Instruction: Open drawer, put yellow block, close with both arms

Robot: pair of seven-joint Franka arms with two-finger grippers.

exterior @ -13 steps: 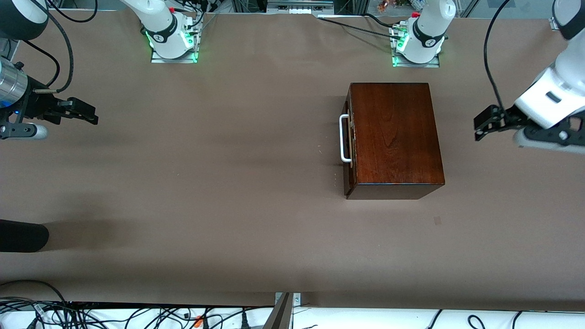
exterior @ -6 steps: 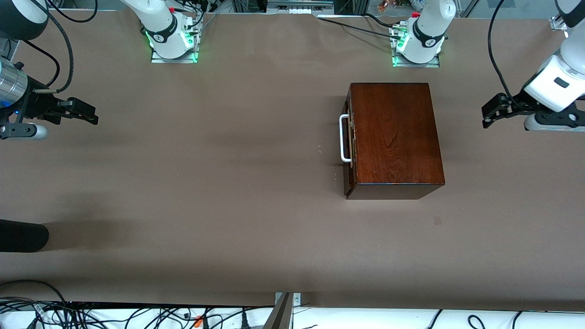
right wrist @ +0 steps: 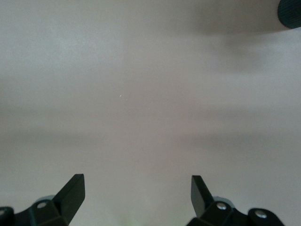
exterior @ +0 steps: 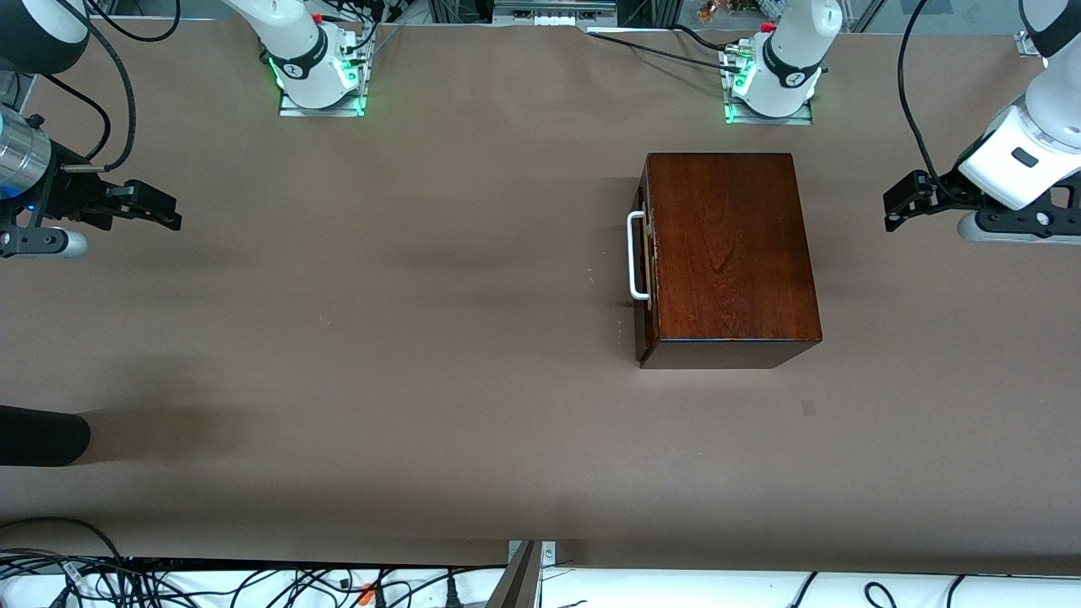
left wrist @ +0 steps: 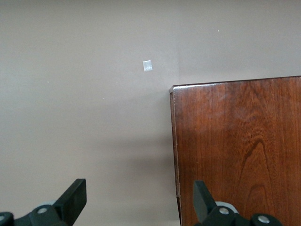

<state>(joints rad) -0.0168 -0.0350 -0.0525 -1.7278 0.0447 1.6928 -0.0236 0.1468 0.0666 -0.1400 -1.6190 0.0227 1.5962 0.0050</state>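
The mahogany box [exterior: 730, 253] stands on the table near the left arm's base. Its drawer is pushed in. Only the dark front and the white U-shaped handle [exterior: 633, 256] show, facing the right arm's end. The yellow block is out of view. My left gripper [exterior: 897, 207] is open and empty over bare table beside the box, toward the left arm's end. The left wrist view shows that gripper [left wrist: 139, 188] at a corner of the box top [left wrist: 240, 150]. My right gripper [exterior: 165, 211] is open and empty over bare table at the right arm's end, as the right wrist view shows [right wrist: 138, 186].
A black rounded object [exterior: 38, 435] pokes in at the right arm's end, nearer to the front camera; it also shows in the right wrist view [right wrist: 289, 12]. A small pale patch [exterior: 808, 408] marks the table nearer to the front camera than the box. Cables lie along the table's front edge.
My left gripper has moved toward the arms' bases, beside the box, then eased slightly back toward it. The right arm has not moved. The box and drawer are unchanged.
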